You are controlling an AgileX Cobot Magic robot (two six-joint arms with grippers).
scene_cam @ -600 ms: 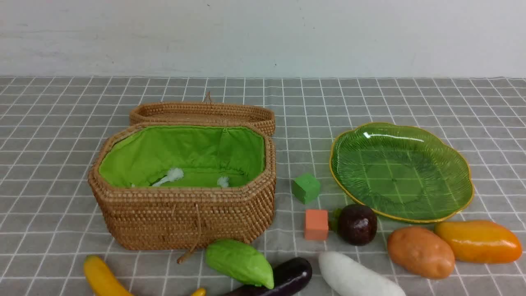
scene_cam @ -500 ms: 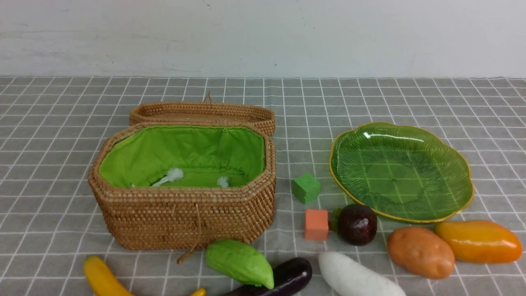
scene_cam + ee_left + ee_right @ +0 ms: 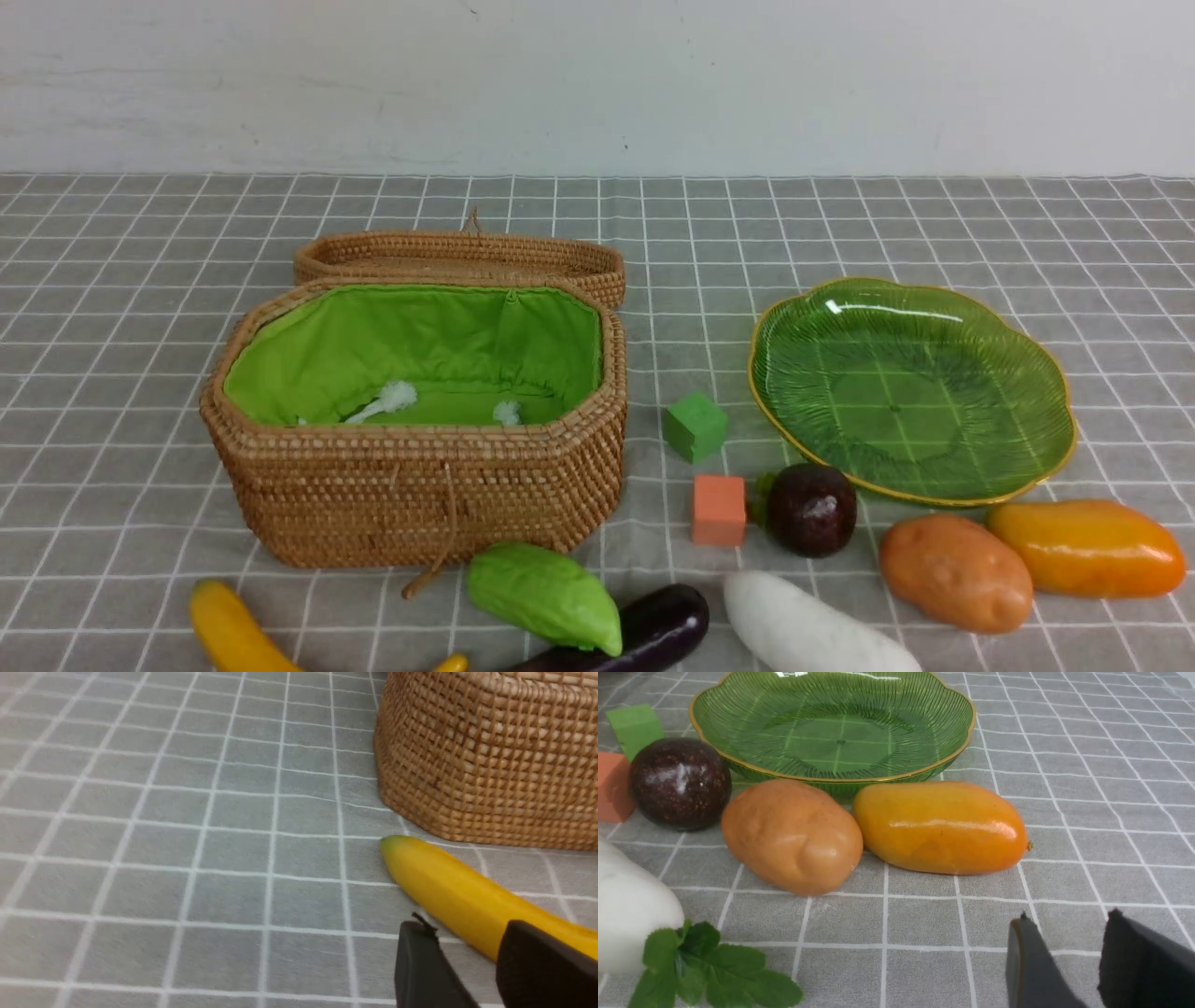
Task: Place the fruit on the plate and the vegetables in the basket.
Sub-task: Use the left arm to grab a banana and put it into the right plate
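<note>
The basket (image 3: 420, 495) stands open left of the middle of the surface (image 3: 140, 373), the plate (image 3: 910, 392) to the right. Along the near edge lie banana (image 3: 229, 635), gourd (image 3: 541, 597), eggplant (image 3: 663, 621), radish (image 3: 803, 630), potato (image 3: 954, 571) and mango (image 3: 1088, 549); the mangosteen (image 3: 812, 509) sits just before the plate. The left gripper (image 3: 462, 933) by the banana and the right gripper (image 3: 1069, 924) near the mango have fingers partly apart, gripping nothing
</note>
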